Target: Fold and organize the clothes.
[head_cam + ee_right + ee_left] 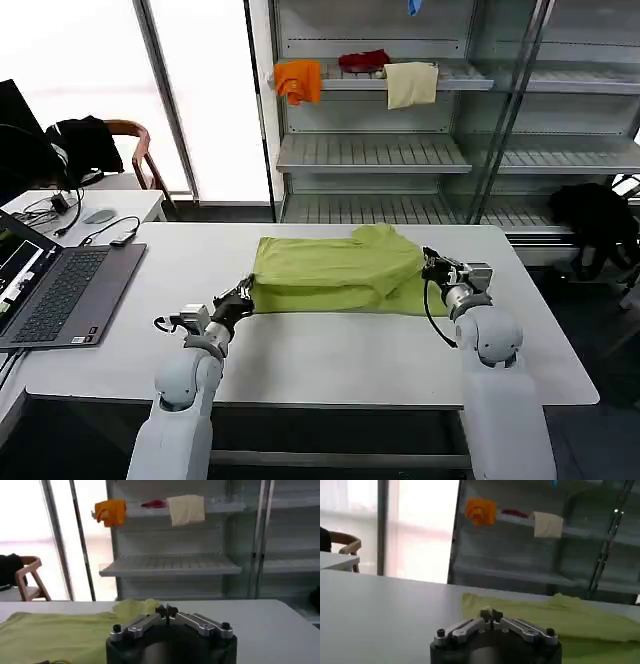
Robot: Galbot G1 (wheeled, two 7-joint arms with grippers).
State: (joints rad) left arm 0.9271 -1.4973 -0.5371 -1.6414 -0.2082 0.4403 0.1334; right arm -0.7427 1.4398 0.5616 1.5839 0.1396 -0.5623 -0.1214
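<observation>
While shirt looked partly folded, job wasn't done imo. Lime-green T-shirt (pixel 335 272) lay mid tabletop (pixel 330 355), one sleeve flipped over body, top layer bunched, outline uneven. Left tool (pixel 243 293) sat at shirt's near left corner, fingers together, nothing visibly pinched. Right tool (pixel 432 265) at right edge, also closed, touching cloth maybe. Still left: more folds, squaring up, tidying.

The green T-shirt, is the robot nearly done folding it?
Partly. The lime-green thin-fabric T-shirt already lies folded over itself on the white table. The left pincer and right pincer, both shut, sit at its two ends. Left: more folds and tidying.
</observation>
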